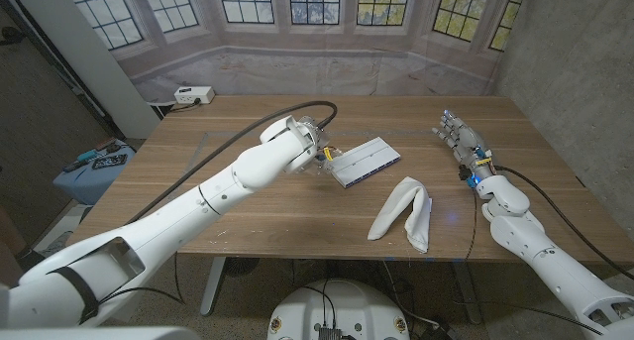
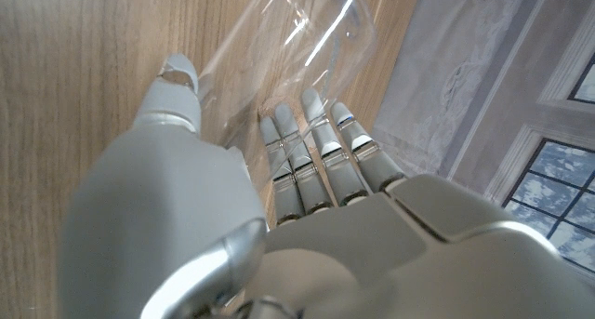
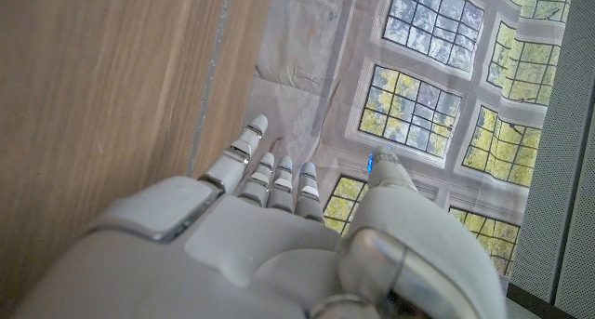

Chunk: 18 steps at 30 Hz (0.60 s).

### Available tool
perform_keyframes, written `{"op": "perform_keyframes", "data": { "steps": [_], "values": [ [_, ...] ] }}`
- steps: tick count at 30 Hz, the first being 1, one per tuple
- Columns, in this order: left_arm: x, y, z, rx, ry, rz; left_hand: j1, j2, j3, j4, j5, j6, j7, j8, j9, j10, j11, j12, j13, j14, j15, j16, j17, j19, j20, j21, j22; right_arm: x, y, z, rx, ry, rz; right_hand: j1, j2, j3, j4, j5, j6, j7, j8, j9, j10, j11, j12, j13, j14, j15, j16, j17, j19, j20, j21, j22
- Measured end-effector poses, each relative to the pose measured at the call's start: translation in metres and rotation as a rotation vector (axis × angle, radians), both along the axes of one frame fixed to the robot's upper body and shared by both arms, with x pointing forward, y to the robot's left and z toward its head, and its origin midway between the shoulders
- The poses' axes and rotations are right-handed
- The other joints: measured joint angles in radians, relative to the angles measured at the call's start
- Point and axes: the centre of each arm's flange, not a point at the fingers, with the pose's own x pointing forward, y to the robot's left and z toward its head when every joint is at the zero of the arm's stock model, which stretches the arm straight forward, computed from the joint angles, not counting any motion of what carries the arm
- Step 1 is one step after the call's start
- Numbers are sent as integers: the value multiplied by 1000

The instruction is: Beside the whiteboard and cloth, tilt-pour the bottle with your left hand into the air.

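My left hand [image 1: 297, 142] hangs over the middle of the table and grips a clear plastic bottle [image 1: 325, 154], which pokes out toward the whiteboard and is mostly hidden by the hand. In the left wrist view the bottle [image 2: 279, 49] lies tilted between the thumb and fingers [image 2: 316, 161] of the left hand [image 2: 279, 226], above bare wood. The small whiteboard [image 1: 365, 162] lies flat just right of the bottle. A white cloth [image 1: 404, 213] lies crumpled nearer the front. My right hand [image 1: 462, 142] stands at the right with fingers apart, holding nothing; the right hand [image 3: 279, 235] is likewise empty in its wrist view.
A white power box [image 1: 193, 95] sits at the table's [image 1: 248, 221] far left corner. A black cable [image 1: 248, 137] runs along my left arm over the table. A blue cart with tools [image 1: 99, 167] stands off the left edge.
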Motion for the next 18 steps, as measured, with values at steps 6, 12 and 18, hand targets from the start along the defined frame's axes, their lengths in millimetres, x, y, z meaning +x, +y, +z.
{"op": "perform_keyframes", "data": {
  "steps": [6, 12, 18],
  "values": [
    [-1, -3, -1, -52, -11, -12, 0, 0, 0, 0, 0, 3, 3, 0, 0, 5, 5, -2, 0, 4, 4, 1, 8, 4, 4, 0, 0, 0, 1, 1, -7, 4, 2, 0, 0, 0, 0, 0, 0, 0, 0, 0, 0, 0, 0, 0, 0, 0, 0, 0, 0, 0, 0, 0],
    [-6, -5, -4, -119, -20, -25, 0, 0, 0, 0, 0, 8, 8, 0, -1, 11, 11, -4, 0, 5, 5, 4, 11, 5, 5, 0, 0, 0, 2, 0, -13, 11, 3, 0, 0, 0, 0, 0, 0, 0, 0, 0, 0, 0, 0, 0, 0, 0, 0, 0, 6, -5, 0, 0],
    [-12, -1, -8, -189, -35, -31, 0, 0, 0, 0, -1, 11, 11, 0, -1, 16, 16, 0, 5, 9, 9, 4, 14, 11, 11, 0, 0, 1, 1, 0, -21, 18, 2, 0, 0, 0, 0, 0, 0, 0, 0, 0, 0, 0, 0, 0, 0, 0, 0, 0, 5, -5, 0, 0]
  ]
}}
